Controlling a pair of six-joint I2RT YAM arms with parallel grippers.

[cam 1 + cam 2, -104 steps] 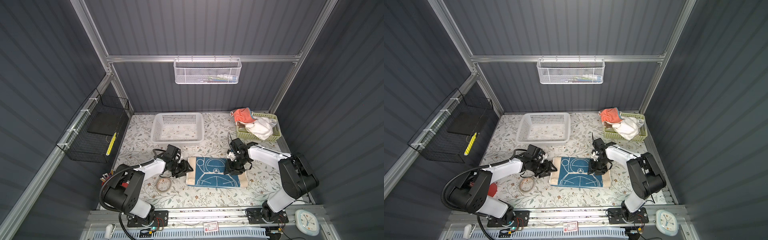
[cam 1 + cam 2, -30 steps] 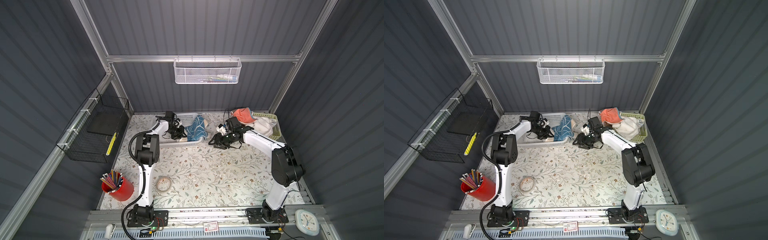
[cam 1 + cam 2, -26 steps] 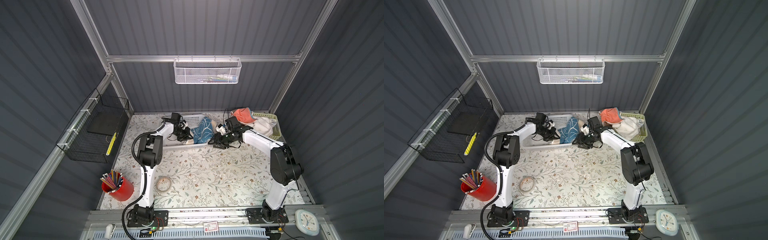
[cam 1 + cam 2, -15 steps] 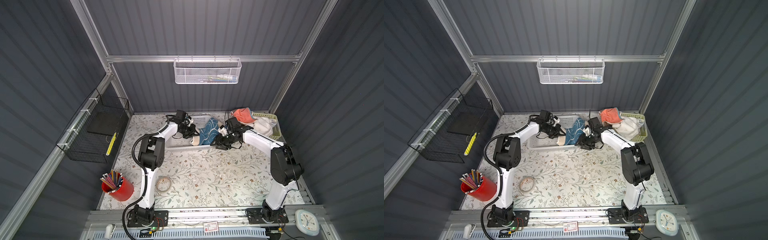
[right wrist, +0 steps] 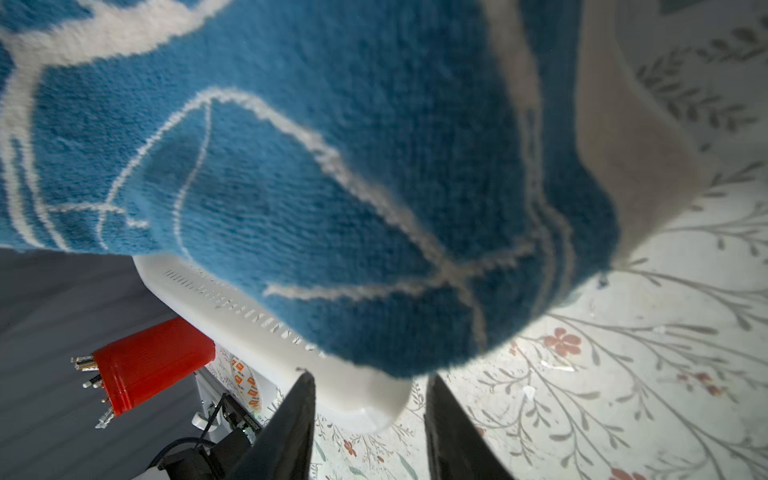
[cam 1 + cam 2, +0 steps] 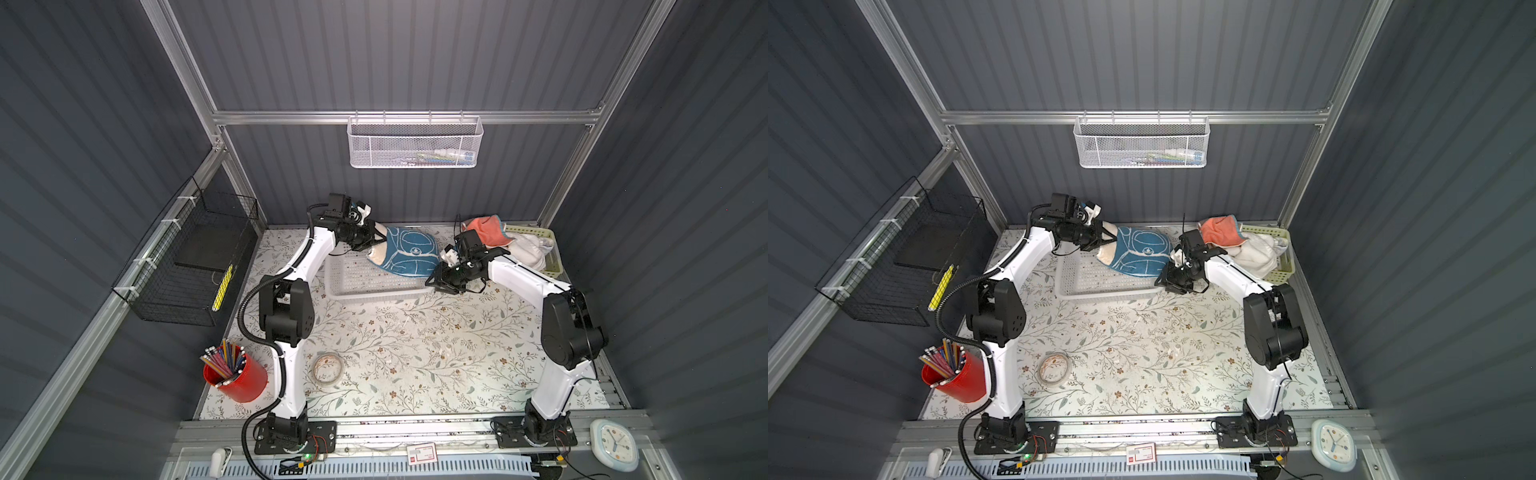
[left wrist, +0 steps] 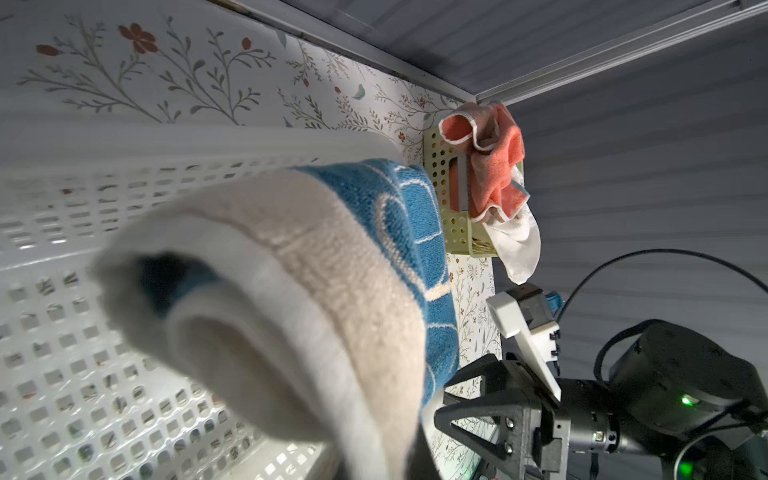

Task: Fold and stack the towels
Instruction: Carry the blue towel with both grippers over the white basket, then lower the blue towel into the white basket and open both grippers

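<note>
The blue towel [image 6: 405,253] [image 6: 1140,253], with a cream border and white line drawing, hangs folded over the white basket [image 6: 374,293] [image 6: 1100,295]. My left gripper [image 6: 376,241] [image 6: 1106,241] is shut on its cream end. My right gripper [image 6: 432,279] [image 5: 368,378] stands open just off the towel's lower right end, by the basket's right corner, with nothing between its fingers. A coral towel [image 6: 486,228] [image 7: 494,166] and a white towel [image 6: 528,249] [image 7: 519,245] lie crumpled in the green basket [image 6: 1281,270] at the back right.
A red pencil cup [image 6: 237,380] and a tape roll [image 6: 327,368] sit at the front left. A black wire basket [image 6: 195,266] hangs on the left wall and a white mesh basket [image 6: 415,143] on the back wall.
The blue towel lay flat at the table's front earlier. It now hangs over the white basket, carried up and back by my left gripper. My right gripper's fingers have narrowed a little.
</note>
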